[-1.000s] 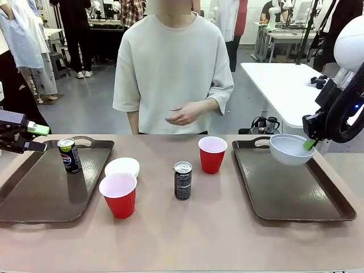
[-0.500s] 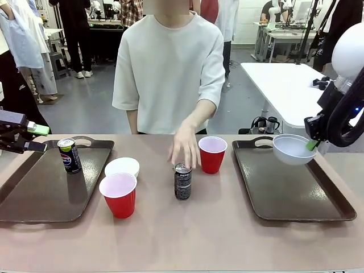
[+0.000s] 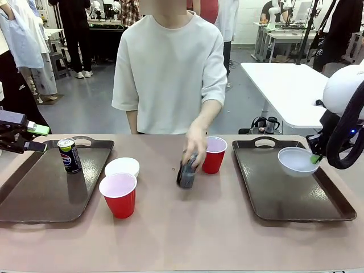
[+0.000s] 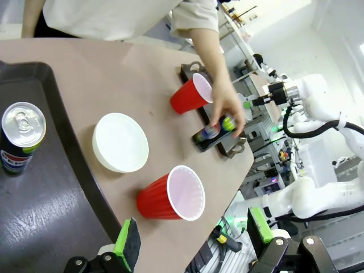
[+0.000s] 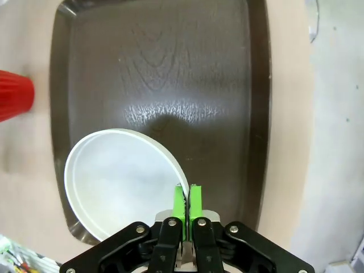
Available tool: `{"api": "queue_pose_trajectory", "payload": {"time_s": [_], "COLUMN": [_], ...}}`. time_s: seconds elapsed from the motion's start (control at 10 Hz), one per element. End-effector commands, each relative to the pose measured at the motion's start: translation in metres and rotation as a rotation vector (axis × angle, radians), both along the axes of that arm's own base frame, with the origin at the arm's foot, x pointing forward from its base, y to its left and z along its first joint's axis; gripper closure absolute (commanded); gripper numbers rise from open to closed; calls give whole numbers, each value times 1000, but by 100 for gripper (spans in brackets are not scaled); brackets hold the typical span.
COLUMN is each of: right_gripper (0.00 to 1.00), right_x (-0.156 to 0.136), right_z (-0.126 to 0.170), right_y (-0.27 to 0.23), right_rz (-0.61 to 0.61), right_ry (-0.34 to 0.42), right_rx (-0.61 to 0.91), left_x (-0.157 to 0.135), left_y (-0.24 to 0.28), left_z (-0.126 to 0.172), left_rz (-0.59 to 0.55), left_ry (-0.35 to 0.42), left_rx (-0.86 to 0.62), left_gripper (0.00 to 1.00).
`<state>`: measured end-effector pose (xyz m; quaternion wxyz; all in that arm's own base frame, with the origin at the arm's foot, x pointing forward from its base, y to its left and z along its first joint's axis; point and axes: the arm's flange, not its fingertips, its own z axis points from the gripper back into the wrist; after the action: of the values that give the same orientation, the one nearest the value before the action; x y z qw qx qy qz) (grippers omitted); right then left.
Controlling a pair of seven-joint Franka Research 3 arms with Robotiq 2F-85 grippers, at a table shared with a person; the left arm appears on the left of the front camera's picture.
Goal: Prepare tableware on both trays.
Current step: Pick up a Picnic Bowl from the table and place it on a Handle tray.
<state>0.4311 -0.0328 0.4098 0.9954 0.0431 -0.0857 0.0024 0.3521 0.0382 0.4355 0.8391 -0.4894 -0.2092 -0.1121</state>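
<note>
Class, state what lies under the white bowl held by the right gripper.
The bare dark floor of the right-hand tray. The bowl, pinched at its rim by the right gripper, hides part of that tray's edge.

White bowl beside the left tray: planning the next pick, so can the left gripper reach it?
Probably yes: the left gripper is open, the bowl lies uncovered, and the person's hand is away at the middle can.

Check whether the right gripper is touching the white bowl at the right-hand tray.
Touching. The right wrist view shows the right gripper shut on the rim of the white bowl, with the rim pinched between its fingers and no gap.
</note>
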Motion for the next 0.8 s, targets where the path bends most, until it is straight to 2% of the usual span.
{"api": "queue_pose_trajectory", "payload": {"time_s": [0.0,0.1,0.2,0.3,0.5,0.6,0.7], "right_gripper": [96,96,96,96,96,96,96], "right_x": [4,3,3,1,2,-51,-101], "right_z": [-9,-7,0,-10,-8,-2,19], "right_y": [5,6,8,1,1,9,6], "right_rz": [-15,-19,-89,0,-27,26,50], "right_ry": [6,2,32,21,22,14,-83], "right_rx": [-19,-20,5,0,6,-47,-68], "left_x": [2,2,2,2,2,2,2], "left_y": [0,0,0,0,0,0,0], "left_z": [-2,-2,-2,-2,-2,-2,-2], "left_rz": [-3,-3,-3,-3,-3,-3,-3], "left_ry": [-31,-31,-31,-31,-31,-31,-31], "left_rx": [-22,-22,-22,-22,-22,-22,-22], "left_gripper": [0,0,0,0,0,0,0]}}
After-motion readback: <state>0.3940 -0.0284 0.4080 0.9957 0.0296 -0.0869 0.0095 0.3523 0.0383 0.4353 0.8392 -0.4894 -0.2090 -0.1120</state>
